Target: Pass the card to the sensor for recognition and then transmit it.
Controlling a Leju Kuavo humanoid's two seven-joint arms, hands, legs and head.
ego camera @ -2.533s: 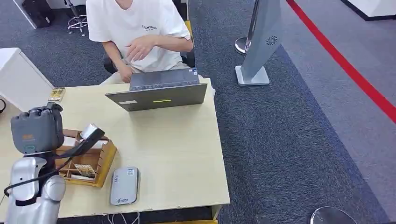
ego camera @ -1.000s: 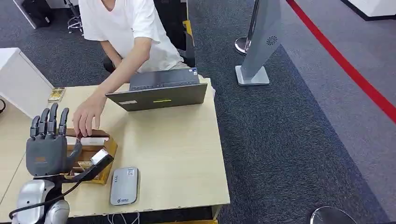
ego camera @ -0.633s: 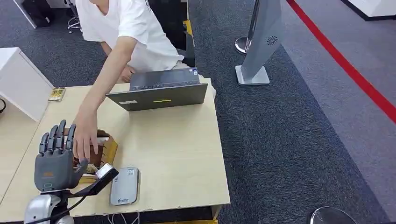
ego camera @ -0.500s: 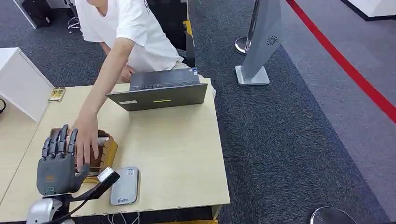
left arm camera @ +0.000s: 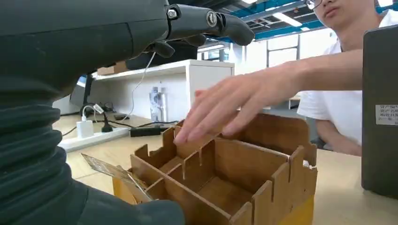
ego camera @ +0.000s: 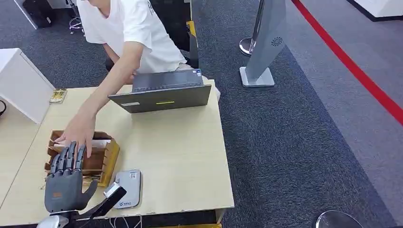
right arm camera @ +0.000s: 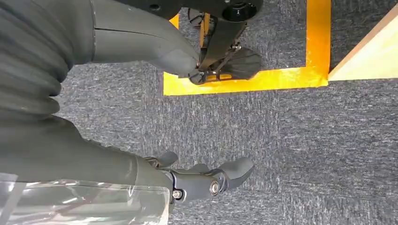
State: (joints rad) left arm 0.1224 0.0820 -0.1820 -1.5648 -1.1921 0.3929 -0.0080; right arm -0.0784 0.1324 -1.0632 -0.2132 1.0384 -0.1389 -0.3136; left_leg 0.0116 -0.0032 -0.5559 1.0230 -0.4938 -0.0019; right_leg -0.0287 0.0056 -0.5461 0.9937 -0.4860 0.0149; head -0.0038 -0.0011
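Note:
A patterned card (left arm camera: pixel 110 169) stands tilted in the near compartment of a brown cardboard divider box (ego camera: pixel 103 156) on the light wooden table (ego camera: pixel 180 152). My left hand (ego camera: pixel 65 183) hovers at the box's near side, fingers straight and apart, holding nothing; in the left wrist view its fingers (left arm camera: pixel 206 19) reach out above the box (left arm camera: pixel 234 173). A person's hand (ego camera: pixel 77 133) reaches into the box's far side. The grey card sensor (ego camera: pixel 128 188) lies flat just right of the box. My right hand (right arm camera: pixel 202 180) hangs over the carpet, holding nothing.
A grey laptop (ego camera: pixel 161 97) stands open at the table's far edge, its back toward me, with the person in a white shirt (ego camera: pixel 138 33) behind it. A white cabinet (ego camera: pixel 21 83) is at the far left. A grey stand (ego camera: pixel 266 42) rises from the carpet.
My left hand has opened and dropped back toward the table's near edge. The person leaned forward and reached a hand into the box, then drew it toward the box's far side.

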